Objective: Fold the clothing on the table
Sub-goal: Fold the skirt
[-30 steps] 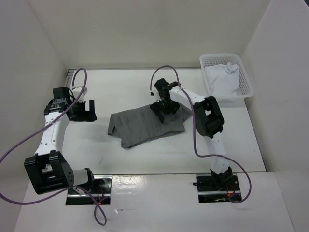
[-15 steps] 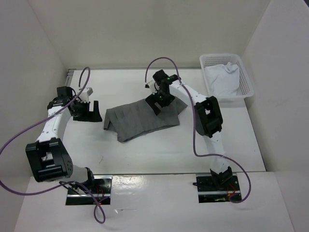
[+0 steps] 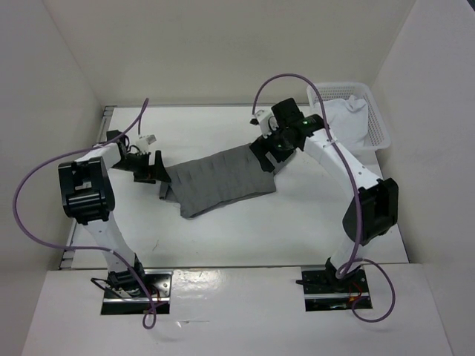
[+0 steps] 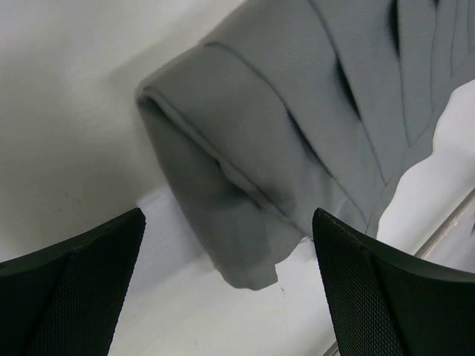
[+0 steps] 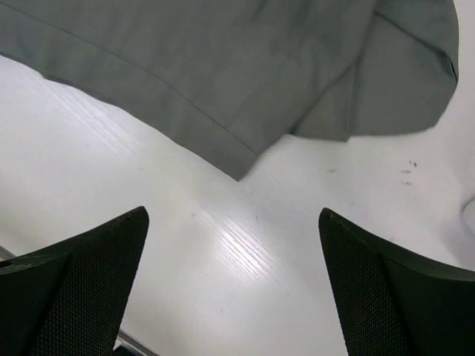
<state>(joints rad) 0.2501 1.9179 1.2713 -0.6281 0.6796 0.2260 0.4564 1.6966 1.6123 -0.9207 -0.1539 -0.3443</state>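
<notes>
Out in the middle of the table my dark grey skirt was lying mostly flat, stretched between the two arms, with its left end doubled over into a thick rolled flap. My left gripper was hanging right at that flap with its jaws spread wide and nothing in them. My right gripper was at the far right end of the skirt, also wide open and empty. What worried me was the right side: from its wrist camera the hem sat off toward the far side and I mostly saw bare tabletop between the fingers, so a pinch from there could easily have closed on nothing or caught just a sliver of the edge. On the left, the doubled flap meant the jaws could have bitten only the top layer, or the whole roll, and either way the fold would've come out lopsided. The fabric looked soft and the table slick too, so a one-sided pull probably would've dragged the whole skirt instead of folding it.
</notes>
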